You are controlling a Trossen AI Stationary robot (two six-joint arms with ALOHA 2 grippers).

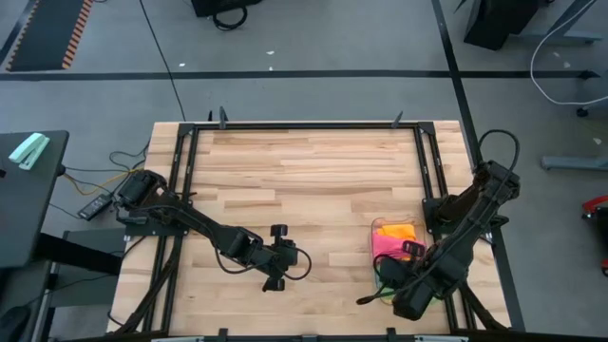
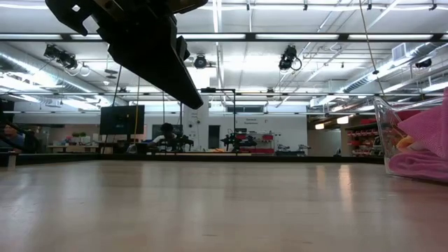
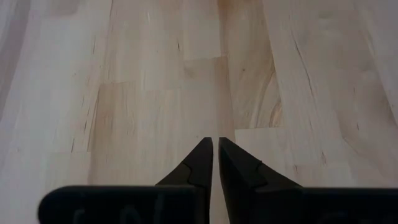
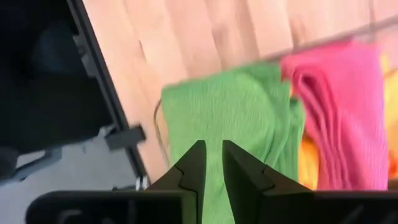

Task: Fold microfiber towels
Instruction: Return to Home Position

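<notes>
My right gripper [image 4: 213, 163] hangs over the table's near right corner, pointing down, closing above a green microfiber towel [image 4: 230, 118] [image 1: 383, 285]. Beside the green towel, a pink towel [image 4: 336, 106] lies on orange [image 4: 308, 167] and yellow [image 4: 389, 93] ones in a clear plastic bin [image 1: 378, 228]. My left gripper [image 3: 215, 149] [image 1: 302, 255] is shut with nothing in it, held over bare wood near the middle of the table's near half. My right gripper is over the green towel with nothing between its two fingers, coming from above and pointing down. The cloth spreads out slack below the fingers, one side against the pink towel; whether one layer or several, I cannot tell.
A black frame rail [image 4: 99, 81] runs along the table's right edge close to the green towel, with grey floor beyond it. The bin stands by the right edge [image 2: 392, 133]. Bare wood [image 1: 304, 171] stretches across the table's middle and far half.
</notes>
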